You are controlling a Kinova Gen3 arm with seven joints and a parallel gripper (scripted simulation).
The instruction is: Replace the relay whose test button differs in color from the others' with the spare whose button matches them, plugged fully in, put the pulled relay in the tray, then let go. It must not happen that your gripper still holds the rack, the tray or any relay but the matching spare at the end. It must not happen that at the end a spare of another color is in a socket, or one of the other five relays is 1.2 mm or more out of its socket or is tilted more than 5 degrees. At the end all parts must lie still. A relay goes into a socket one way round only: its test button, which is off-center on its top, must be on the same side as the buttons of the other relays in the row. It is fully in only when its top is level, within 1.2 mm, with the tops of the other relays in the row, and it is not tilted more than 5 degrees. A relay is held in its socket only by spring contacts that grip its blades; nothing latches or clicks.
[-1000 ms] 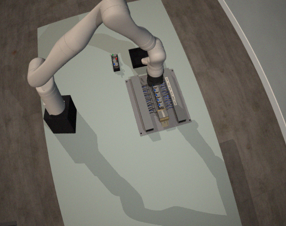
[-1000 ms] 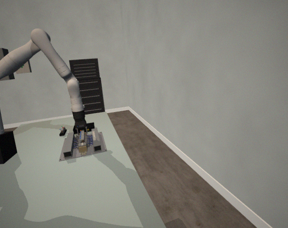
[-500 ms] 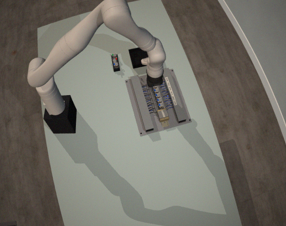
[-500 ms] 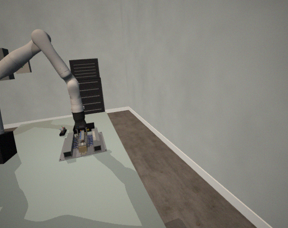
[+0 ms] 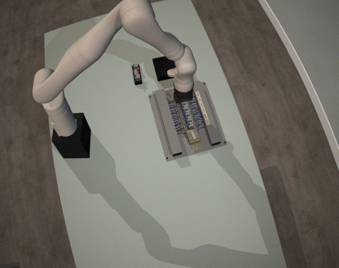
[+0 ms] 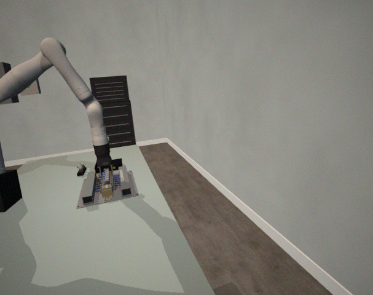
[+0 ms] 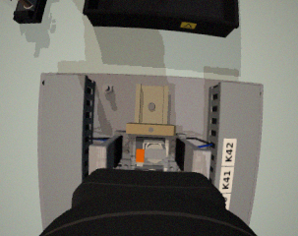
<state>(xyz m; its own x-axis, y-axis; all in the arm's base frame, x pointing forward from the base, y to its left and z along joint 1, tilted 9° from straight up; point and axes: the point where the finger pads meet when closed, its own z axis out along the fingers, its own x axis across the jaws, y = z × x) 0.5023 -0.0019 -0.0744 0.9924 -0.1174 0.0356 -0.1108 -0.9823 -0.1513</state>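
My gripper [image 6: 106,169] [image 7: 149,147] is open, pointing down. Its fingers stand on both sides of the relay with the orange button [image 7: 140,155], at the tray end of the row; nothing is gripped. That button is on the left in the wrist view. Several relays with blue buttons [image 5: 187,113] stand in the same row. The spares' black holder [image 5: 138,82] [image 7: 28,17] holds relays with green [image 5: 133,65], red [image 5: 138,70] and blue [image 5: 135,76] buttons. The black tray [image 5: 161,69] [image 7: 139,21] shows no relay in its visible part. The fingertips are hidden in the top view.
Grey wire ducts [image 5: 167,124] [image 7: 62,147] [image 7: 242,113] flank the row on the panel, with blue and dark wires beside the sockets. A tan end block [image 7: 150,129] sits close past the orange-button relay. Another end block [image 5: 193,137] closes the far end.
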